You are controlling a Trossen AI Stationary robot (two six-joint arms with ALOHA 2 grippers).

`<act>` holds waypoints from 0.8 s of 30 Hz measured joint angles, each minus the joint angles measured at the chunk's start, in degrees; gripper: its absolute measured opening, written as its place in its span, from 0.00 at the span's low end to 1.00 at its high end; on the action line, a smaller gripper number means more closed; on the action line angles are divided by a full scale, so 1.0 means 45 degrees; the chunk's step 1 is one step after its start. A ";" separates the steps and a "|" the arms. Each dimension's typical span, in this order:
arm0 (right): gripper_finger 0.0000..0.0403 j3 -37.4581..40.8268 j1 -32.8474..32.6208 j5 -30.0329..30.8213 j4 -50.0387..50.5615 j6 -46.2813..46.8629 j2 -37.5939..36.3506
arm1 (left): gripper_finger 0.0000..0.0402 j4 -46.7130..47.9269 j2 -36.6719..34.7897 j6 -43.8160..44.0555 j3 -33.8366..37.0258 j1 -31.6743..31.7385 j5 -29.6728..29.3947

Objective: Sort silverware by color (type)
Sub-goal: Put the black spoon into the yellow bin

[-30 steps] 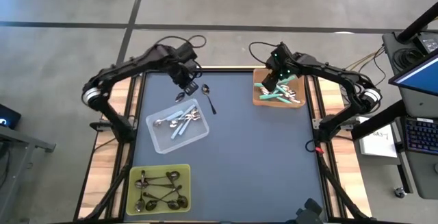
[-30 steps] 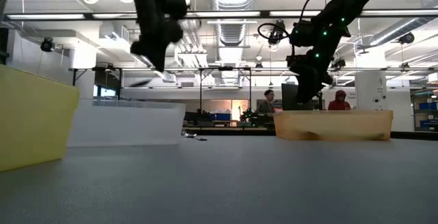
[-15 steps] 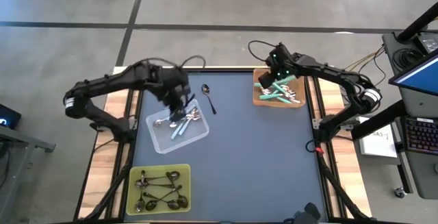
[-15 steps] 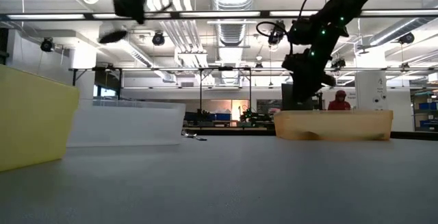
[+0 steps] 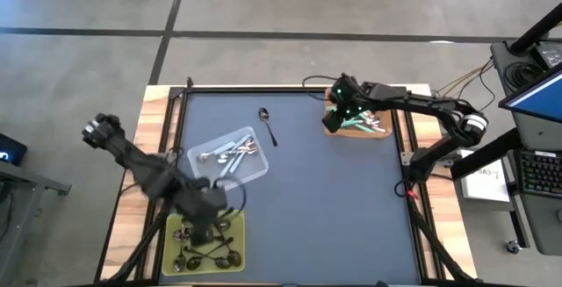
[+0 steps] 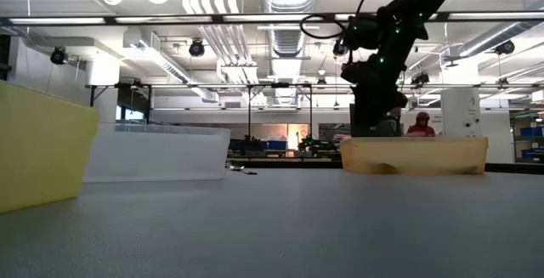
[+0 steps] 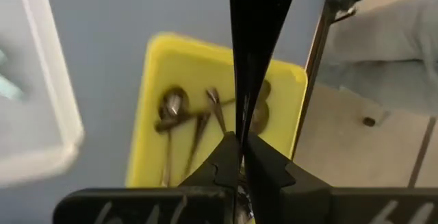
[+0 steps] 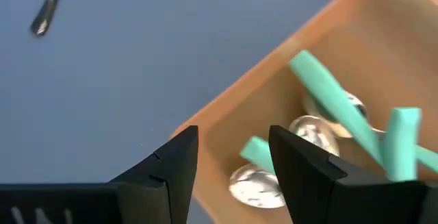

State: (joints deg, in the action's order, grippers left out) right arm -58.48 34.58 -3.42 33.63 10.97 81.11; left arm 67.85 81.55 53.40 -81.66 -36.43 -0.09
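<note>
Dark metal spoons [image 5: 204,245] lie in the yellow tray [image 5: 176,226] at the near left of the surface [image 5: 334,199] in our high view, with the left hand [image 5: 204,226] over that tray. Pale blue spoons [image 5: 230,154] sit in the clear tray [image 5: 200,180], one loose spoon [image 5: 267,125] lies on the mat, and teal spoons [image 5: 362,125] fill the orange tray [image 5: 351,133], where the right hand [image 5: 338,116] hovers at its edge.

Our low view shows the right arm [image 6: 374,65] above the orange tray [image 6: 414,155].

From the left wrist we see closed fingers [image 7: 248,157] pinching a thin dark handle [image 7: 254,39] above the yellow tray [image 7: 154,107].

From the right wrist we see spread fingers [image 8: 301,166] holding nothing, over teal spoons [image 8: 328,101].
</note>
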 joint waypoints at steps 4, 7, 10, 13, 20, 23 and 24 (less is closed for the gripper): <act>0.42 0.0000 -0.0565 0.0087 -0.0016 -0.0016 -0.0001 | 0.00 0.0011 0.0972 0.2217 0.0092 -0.1290 -0.0142; 0.42 0.0000 -0.0779 0.0097 -0.0021 -0.0001 -0.0001 | 0.00 0.0021 0.1732 0.3031 0.0093 -0.1779 -0.0148; 0.42 0.0000 -0.0886 0.0103 -0.0021 -0.0001 -0.0006 | 0.03 0.0097 0.2476 0.3568 -0.0001 -0.1864 0.0299; 0.42 0.0000 -0.0882 0.0105 -0.0018 -0.0002 -0.0006 | 0.06 0.0148 0.3017 0.3745 -0.0187 -0.1717 0.1272; 0.38 0.0000 -0.0882 0.0095 -0.0032 0.0435 -0.0011 | 0.16 0.0342 0.3798 0.3684 -0.0855 -0.1500 0.1546; 0.36 0.0005 -0.0963 -0.0144 -0.0575 0.1146 -0.0011 | 0.20 0.0783 0.3997 0.3368 -0.1198 -0.1265 0.1010; 0.36 0.0005 -0.1035 -0.0355 -0.0926 0.1483 -0.0011 | 0.21 0.1052 0.4049 0.3239 -0.1345 -0.1198 0.0732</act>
State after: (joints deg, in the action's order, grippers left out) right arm -58.46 29.92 -5.02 29.47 17.64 81.06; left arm 72.59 99.77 67.98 -87.71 -41.82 3.21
